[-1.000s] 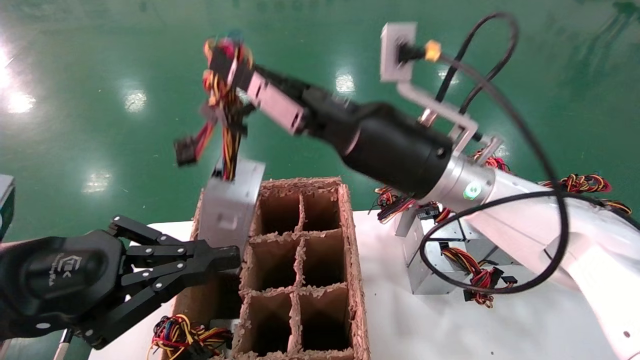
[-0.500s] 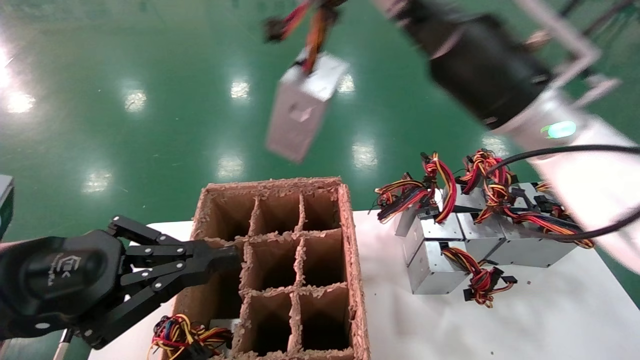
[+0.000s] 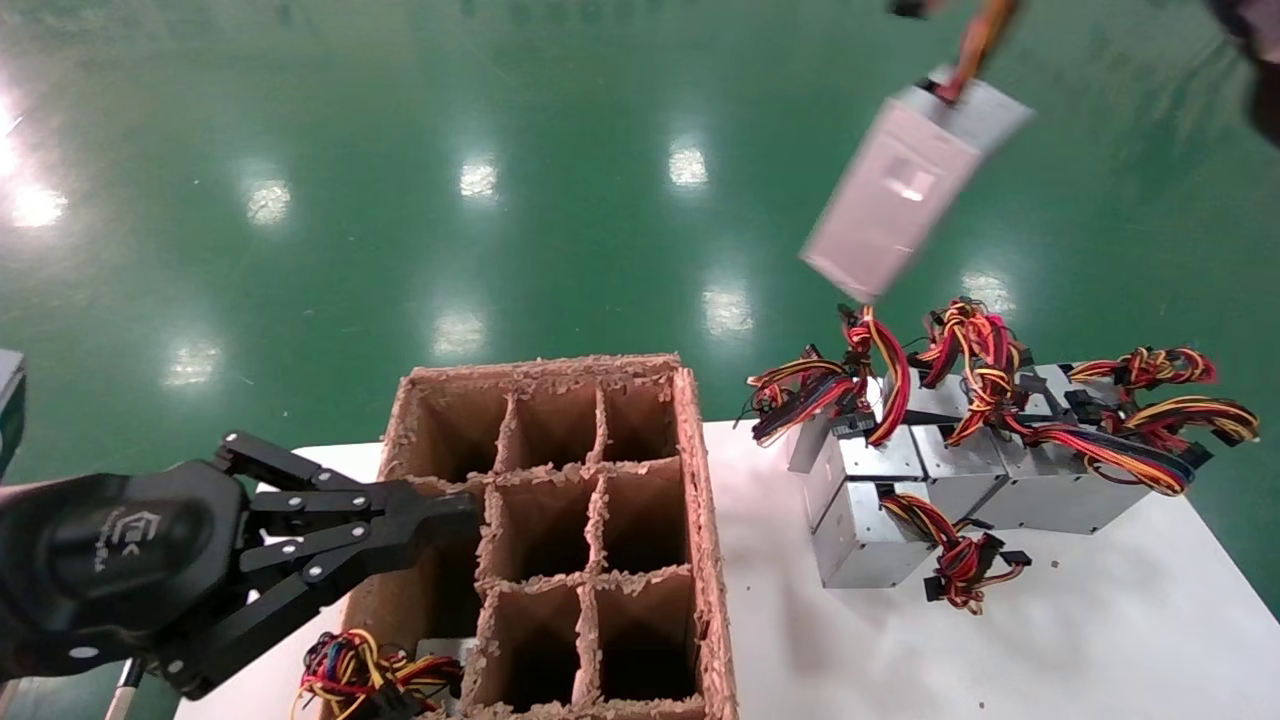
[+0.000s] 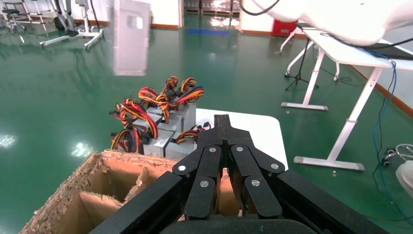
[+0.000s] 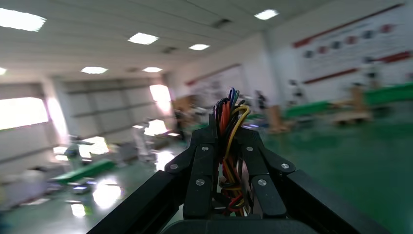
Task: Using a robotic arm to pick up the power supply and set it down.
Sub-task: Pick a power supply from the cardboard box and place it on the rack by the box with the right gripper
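A silver-grey power supply hangs tilted in the air above the table's far right, dangling by its wire tail. In the right wrist view my right gripper is shut on that bundle of red, yellow and black wires; in the head view the gripper itself is out of frame past the top right. The left wrist view shows the hanging power supply too. My left gripper is shut and empty, its tip over the left side of the cardboard box.
Several more power supplies with coloured wires sit grouped on the white table right of the divided cardboard box. Another wire bundle lies in the box's near left cell. Green floor lies beyond the table.
The right arm has lifted the power supply out of the box's far left cell and swung it up and to the right, over the pile. The left arm has not moved.
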Motion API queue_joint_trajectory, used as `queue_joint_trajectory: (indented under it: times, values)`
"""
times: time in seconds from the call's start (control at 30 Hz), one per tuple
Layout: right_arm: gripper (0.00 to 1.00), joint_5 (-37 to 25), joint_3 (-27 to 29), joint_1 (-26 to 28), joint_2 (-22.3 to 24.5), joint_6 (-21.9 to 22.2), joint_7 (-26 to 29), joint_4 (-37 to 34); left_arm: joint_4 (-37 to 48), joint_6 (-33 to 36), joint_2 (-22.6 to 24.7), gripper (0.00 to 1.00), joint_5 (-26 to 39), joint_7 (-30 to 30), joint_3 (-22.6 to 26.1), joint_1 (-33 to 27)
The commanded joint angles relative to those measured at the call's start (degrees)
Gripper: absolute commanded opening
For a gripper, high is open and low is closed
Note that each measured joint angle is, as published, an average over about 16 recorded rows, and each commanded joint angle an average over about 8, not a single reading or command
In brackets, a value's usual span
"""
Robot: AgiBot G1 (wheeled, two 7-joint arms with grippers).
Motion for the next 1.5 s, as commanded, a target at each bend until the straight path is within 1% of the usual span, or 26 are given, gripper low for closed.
queue_joint_trajectory:
  times: [0.03,0.13,0.27,0.37,0.5,0.6,0.7,0.9,1.03,1.17,1.33,1.5]
  values:
    - [0.0,0.95,2.05,-2.94,3.51,3.22,-0.57,3.29,0.0,0.0,0.0,0.0,0.0,0.0,0.0,0.0]
    - [0.0,3.07,6.06,-8.83,7.91,5.59,-1.6,4.87,0.0,0.0,0.0,0.0,0.0,0.0,0.0,0.0]
    - [0.0,6.29,12.09,-17.64,12.48,7.06,-3.17,5.17,0.0,0.0,0.0,0.0,0.0,0.0,0.0,0.0]
    - [0.0,8.66,17.23,-25.19,14.54,7.74,-4.65,5.18,0.0,0.0,0.0,0.0,0.0,0.0,0.0,0.0]
    - [0.0,11.23,24.98,-36.23,15.53,7.79,-6.85,5.37,0.0,0.0,0.0,0.0,0.0,0.0,0.0,0.0]
    - [0.0,12.44,31.08,-44.41,15.19,6.64,-8.2,5.58,0.0,0.0,0.0,0.0,0.0,0.0,0.0,0.0]
    - [0.0,13.08,37.21,-52.18,14.29,4.42,-9.1,5.8,0.0,0.0,0.0,0.0,0.0,0.0,0.0,0.0]
    - [0.0,13.24,47.26,-64.72,12.15,-2.85,-8.8,6.06,0.0,0.0,0.0,0.0,0.0,0.0,0.0,0.0]
    - [0.0,12.75,51.4,-70.56,11.09,-8.16,-7.73,6.0,0.0,0.0,0.0,0.0,0.0,0.0,0.0,0.0]
    - [0.0,11.98,53.5,-74.7,10.57,-11.24,-6.59,5.9,0.0,0.0,0.0,0.0,0.0,0.0,0.0,0.0]
    - [0.0,11.26,53.99,-77.77,10.57,-11.58,-5.19,5.92,0.0,0.0,0.0,0.0,0.0,0.0,0.0,0.0]
    - [0.0,10.94,53.46,-78.88,10.82,-10.83,-4.32,5.97,0.0,0.0,0.0,0.0,0.0,0.0,0.0,0.0]
